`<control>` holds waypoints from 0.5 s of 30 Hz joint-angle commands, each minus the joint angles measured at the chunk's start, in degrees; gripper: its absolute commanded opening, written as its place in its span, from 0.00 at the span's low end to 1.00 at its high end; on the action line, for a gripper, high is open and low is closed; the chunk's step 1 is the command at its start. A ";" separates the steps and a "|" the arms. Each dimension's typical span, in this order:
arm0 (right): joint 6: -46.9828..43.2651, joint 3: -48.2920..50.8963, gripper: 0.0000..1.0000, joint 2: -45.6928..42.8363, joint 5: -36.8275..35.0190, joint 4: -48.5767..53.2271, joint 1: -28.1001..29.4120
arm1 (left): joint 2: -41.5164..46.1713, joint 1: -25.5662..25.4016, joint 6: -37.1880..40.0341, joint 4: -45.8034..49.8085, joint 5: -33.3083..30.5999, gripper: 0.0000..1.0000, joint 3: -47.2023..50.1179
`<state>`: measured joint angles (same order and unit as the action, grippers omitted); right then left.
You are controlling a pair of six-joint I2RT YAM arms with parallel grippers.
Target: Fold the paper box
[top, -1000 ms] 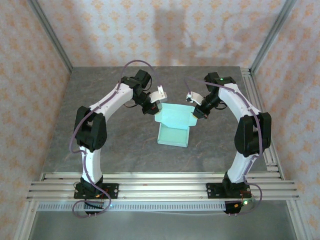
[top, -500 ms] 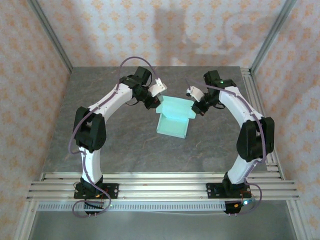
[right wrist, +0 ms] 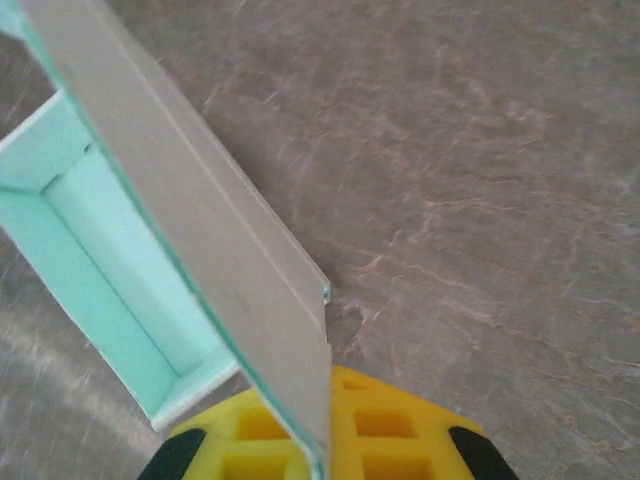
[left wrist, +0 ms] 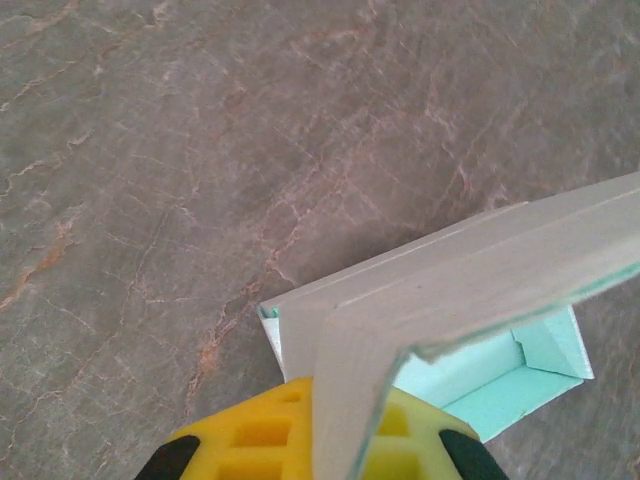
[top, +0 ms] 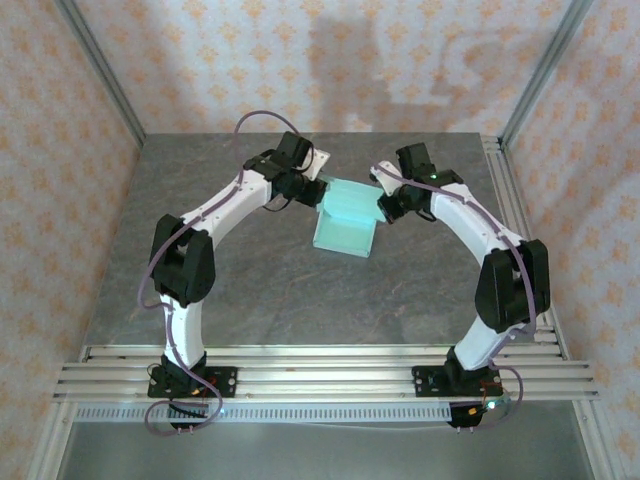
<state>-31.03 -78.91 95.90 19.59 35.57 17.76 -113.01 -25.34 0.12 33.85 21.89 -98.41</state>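
Note:
The pale mint-green paper box [top: 345,228] lies at the table's far middle, its far lid panel raised between both grippers. My left gripper [top: 318,184] is shut on the lid's left edge. In the left wrist view the grey-backed card [left wrist: 470,280] runs down between the yellow fingers [left wrist: 240,435] of the left gripper [left wrist: 345,405]. My right gripper [top: 383,200] is shut on the lid's right edge. In the right wrist view the card [right wrist: 200,210] enters that right gripper [right wrist: 322,405], and the box's mint inside [right wrist: 100,270] lies open to the left.
The grey stone-patterned table [top: 250,290] stretches around the box on all sides. Aluminium rails [top: 320,365] run along the near edge and the right side. Patterned walls close in the back and both sides.
Both grippers have moved toward the far side, carrying the lid panel up. The box has slid a little farther from the arm bases.

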 commanded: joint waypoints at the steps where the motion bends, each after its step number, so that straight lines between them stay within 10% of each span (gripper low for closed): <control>1: 8.46 0.16 0.00 -1.24 -6.68 -7.87 2.05 | 0.85 -1.53 -7.30 -2.32 -3.64 0.00 -0.25; 15: 32.69 4.77 0.00 -1.43 -19.39 -24.97 7.06 | -3.31 -3.43 -17.67 -3.30 -8.79 0.00 -4.13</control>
<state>-6.55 -75.72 95.92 3.57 21.63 23.35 -114.83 -27.18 -13.50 31.00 13.37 -101.23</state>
